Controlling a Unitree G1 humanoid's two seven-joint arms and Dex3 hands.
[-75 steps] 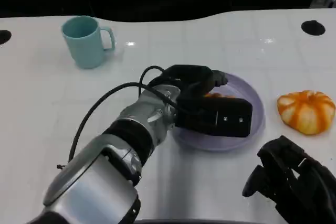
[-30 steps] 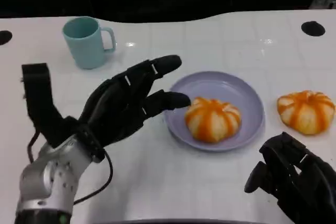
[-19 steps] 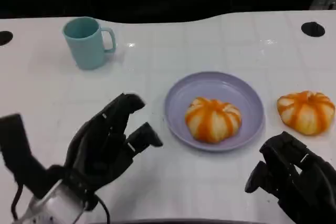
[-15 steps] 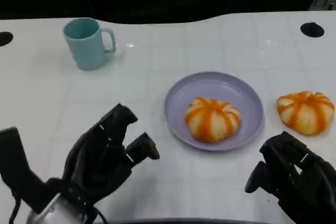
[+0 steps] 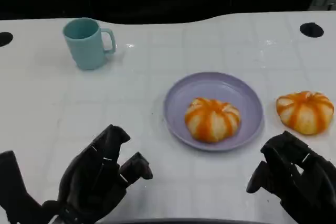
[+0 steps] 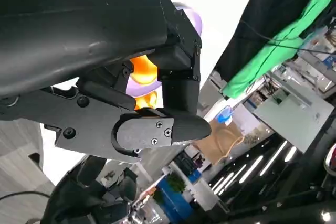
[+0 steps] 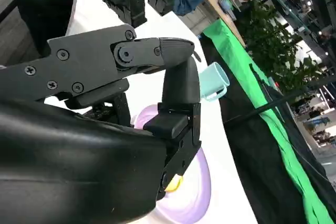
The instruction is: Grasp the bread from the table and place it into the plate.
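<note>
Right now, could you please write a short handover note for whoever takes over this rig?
Left robot hand: low at the near edge, fingers curled, holding nothing.
Right robot hand: near the front right, fingers curled, holding nothing.
Done: one bread lies in the purple plate.
Left: a second bread sits on the table right of the plate, untouched. A teal mug stands at the far left.

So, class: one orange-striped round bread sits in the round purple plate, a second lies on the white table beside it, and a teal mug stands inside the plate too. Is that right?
Not quite. The teal mug stands on the white table, well apart from the round purple plate, as the head view shows. One orange-striped round bread does sit in the plate, and the second bread lies on the table beside it.
</note>
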